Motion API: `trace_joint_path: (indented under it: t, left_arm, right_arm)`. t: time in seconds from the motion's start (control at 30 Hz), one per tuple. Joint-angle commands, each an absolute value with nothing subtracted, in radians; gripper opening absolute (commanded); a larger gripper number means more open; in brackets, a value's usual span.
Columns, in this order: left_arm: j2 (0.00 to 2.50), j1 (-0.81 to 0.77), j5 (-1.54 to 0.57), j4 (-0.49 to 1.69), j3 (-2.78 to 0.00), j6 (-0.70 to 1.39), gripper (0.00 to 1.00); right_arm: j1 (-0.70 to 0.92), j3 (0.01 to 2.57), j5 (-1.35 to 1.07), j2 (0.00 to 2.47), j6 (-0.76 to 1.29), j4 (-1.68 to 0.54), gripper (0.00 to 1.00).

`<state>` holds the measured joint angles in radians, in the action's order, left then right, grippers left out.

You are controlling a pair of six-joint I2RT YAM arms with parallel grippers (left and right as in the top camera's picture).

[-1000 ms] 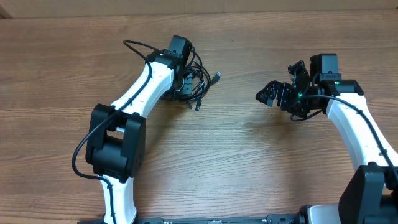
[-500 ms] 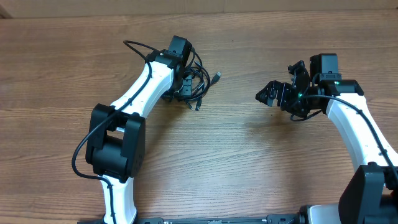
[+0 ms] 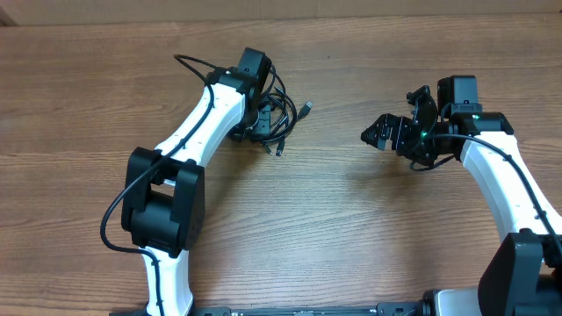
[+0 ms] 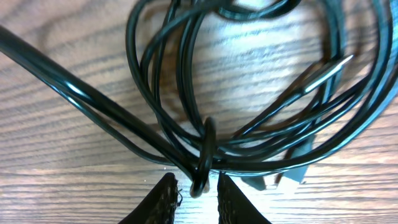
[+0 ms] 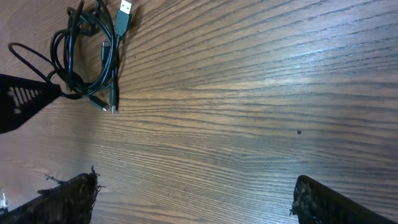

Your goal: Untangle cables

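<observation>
Thin black flexible cables [image 3: 279, 116] lie in a loose looped bundle on the brown wood-grain table [image 3: 351, 228], in the upper middle of the overhead frame, a little left of centre. One cord ends in a flat silvery plug [image 3: 306, 108] that pokes out at the bundle's right edge. The robot's own cable arcs at the upper left, on the white-and-black left arm [image 3: 198, 132], which reaches diagonally up from the lower left so that its wrist sits over the bundle.

In the left wrist view we see several cords curving in wide loops across the upper frame, with a slim silvery plug tip [image 4: 326, 68] at the upper right. The strands cross low in the middle of the frame, where one cord makes a small tight ring [image 4: 204, 155] around the others. The left pincer [image 4: 196, 200] sits at the bottom edge, its two black fingertips narrowly parted, and the bottom of that ring dips into the gap between them. The gap looks wider than the cord, so we read the pincer as released rather than clenched.

The right pincer [image 5: 193, 186] is spread wide and grasps nothing; only bare table shows between its fingers. In the overhead frame it hangs at the upper right, well apart from the bundle. In its own wrist view the bundle appears in the upper left corner.
</observation>
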<state>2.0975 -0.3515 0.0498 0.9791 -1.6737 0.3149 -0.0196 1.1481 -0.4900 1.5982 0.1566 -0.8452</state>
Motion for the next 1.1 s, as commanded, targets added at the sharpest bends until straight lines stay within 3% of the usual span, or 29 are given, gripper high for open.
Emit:
trace_joint_path:
  t: [0.0,0.27,0.43,0.6,0.93,1.07]
  left_arm:
    - [2.115,-0.347,0.055,0.987,-1.717,0.314,0.24]
    - [2.115,-0.347,0.056,1.006,-1.700,0.314,0.24]
    - [2.115,-0.347,0.070,1.005,-1.673,0.314,0.11]
    - [2.115,-0.347,0.086,1.005,-1.671,0.314,0.08]
    - [2.123,-0.348,0.087,1.009,-1.656,0.314,0.12]
    - [2.123,-0.348,0.090,1.017,-1.655,0.314,0.10]
  right_arm:
    - [-0.022,1.166,-0.486,1.597,0.157,-0.840,1.00]
    - [-0.022,1.166,-0.486,1.597,0.157,-0.840,1.00]
    - [-0.022,1.166,-0.486,1.597,0.157,-0.840,1.00]
    - [-0.022,1.166,-0.486,1.597,0.157,-0.840,1.00]
    - [-0.022,1.166,-0.486,1.597,0.157,-0.840,1.00]
    - [-0.022,1.166,-0.486,1.597,0.157,-0.840,1.00]
